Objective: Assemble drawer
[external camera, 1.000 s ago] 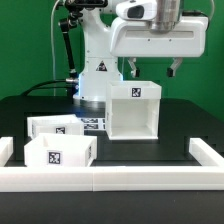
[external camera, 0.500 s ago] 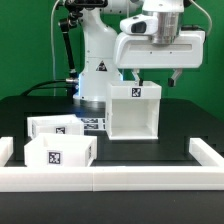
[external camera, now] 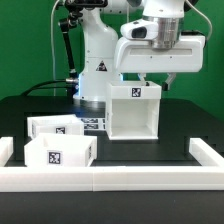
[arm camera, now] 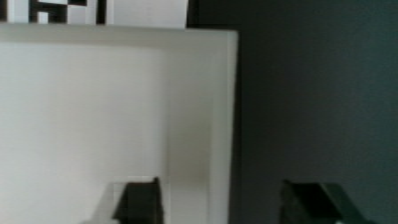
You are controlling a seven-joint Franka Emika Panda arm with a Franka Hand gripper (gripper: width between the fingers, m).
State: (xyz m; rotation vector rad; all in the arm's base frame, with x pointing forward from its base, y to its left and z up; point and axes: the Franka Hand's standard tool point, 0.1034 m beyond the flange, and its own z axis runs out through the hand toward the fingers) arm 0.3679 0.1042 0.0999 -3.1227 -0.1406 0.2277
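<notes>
Drawer box (external camera: 133, 114) edge between jaws, wrist-view

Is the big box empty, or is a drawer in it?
Empty: the box shows a bare open front; the near drawer and far drawer sit outside it.

The cabinet (external camera: 133, 115) stands to the exterior view's right of drawers (external camera: 58, 152).

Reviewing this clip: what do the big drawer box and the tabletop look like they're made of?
Drawer box: probably moulded or printed plastic with a matte white finish; its walls are thick and uniform, with no grain. Tabletop: black and matte, maybe cloth or a mat; no shine shows, so I cannot tell which.
</notes>
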